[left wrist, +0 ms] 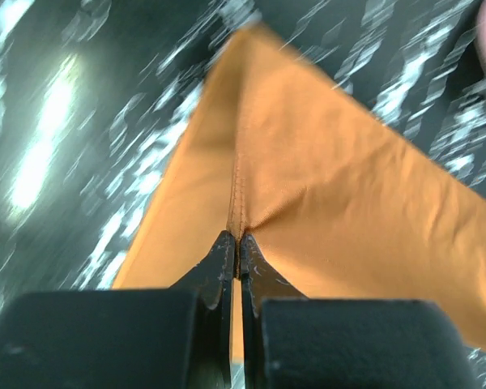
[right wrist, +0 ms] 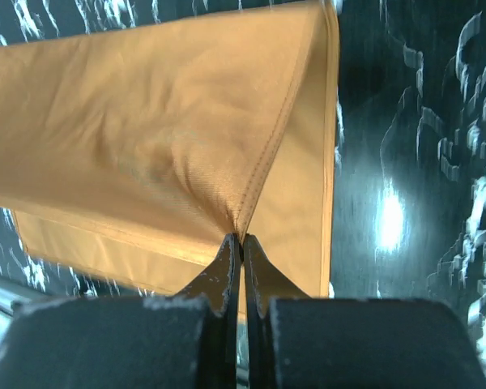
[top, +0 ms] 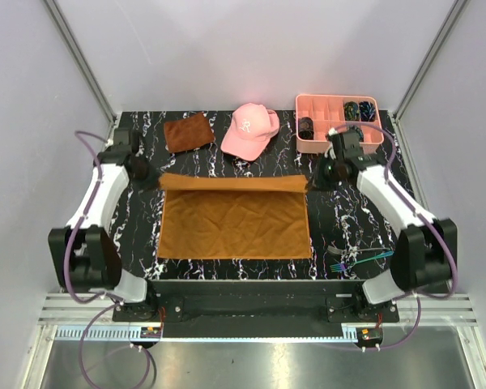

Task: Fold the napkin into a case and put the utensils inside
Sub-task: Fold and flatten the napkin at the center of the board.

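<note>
The orange-brown napkin lies spread on the black marbled table, its far edge lifted and turned over toward the front as a narrow band. My left gripper is shut on the napkin's far left corner, pinching the hem. My right gripper is shut on the far right corner, where the cloth bunches at my fingertips. The utensils, thin iridescent pieces with a fork's tines showing, lie at the front right beside the right arm's base. No case shape shows.
A pink cap sits at the back centre, a smaller rust-brown cloth to its left. A pink compartment tray with dark items stands at the back right, just behind my right wrist.
</note>
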Controlling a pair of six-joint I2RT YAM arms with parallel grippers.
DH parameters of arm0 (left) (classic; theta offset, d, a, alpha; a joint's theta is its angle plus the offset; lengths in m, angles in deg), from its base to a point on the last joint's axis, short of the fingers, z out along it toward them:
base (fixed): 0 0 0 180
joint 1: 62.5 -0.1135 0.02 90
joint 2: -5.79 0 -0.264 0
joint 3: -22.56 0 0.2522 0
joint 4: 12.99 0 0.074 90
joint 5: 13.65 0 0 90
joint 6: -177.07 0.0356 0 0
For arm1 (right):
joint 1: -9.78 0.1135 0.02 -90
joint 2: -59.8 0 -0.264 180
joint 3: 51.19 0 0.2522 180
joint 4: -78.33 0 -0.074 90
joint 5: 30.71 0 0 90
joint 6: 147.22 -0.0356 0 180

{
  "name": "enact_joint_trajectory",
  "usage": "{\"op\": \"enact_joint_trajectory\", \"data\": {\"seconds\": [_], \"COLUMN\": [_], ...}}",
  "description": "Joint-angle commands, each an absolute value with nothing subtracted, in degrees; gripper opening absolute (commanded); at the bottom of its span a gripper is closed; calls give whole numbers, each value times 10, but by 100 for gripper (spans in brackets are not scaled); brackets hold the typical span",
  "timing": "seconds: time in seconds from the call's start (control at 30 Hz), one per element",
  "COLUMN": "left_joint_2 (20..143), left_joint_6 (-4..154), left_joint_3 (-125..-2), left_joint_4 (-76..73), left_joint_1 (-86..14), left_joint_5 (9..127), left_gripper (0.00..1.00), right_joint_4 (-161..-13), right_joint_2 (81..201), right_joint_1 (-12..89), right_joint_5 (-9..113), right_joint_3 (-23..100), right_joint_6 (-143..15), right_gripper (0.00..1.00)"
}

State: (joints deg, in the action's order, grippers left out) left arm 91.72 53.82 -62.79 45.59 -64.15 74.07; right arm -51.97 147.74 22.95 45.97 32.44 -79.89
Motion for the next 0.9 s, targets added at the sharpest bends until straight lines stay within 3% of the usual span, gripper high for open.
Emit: {"op": "enact_joint_trajectory", "data": {"seconds": [0.0, 0.23, 0.87], "left_joint_2": [865, 809, 808], "left_joint_6": [542, 450, 411], "left_joint_3": [-563, -433, -404], "left_joint_4": [549, 532, 522], "left_joint_1": [-650, -651, -651], "left_joint_5": [774, 742, 825], "left_gripper": [0, 0, 0], "right_joint_4": [-482, -491, -553], "right_joint_2": [1389, 1349, 1315], "right_joint_1": [228, 228, 230], "right_joint_5": [445, 408, 380], "right_joint_3": [241, 147, 29], "right_joint_6": [-820, -844, -890], "right_gripper": [0, 0, 3]}}
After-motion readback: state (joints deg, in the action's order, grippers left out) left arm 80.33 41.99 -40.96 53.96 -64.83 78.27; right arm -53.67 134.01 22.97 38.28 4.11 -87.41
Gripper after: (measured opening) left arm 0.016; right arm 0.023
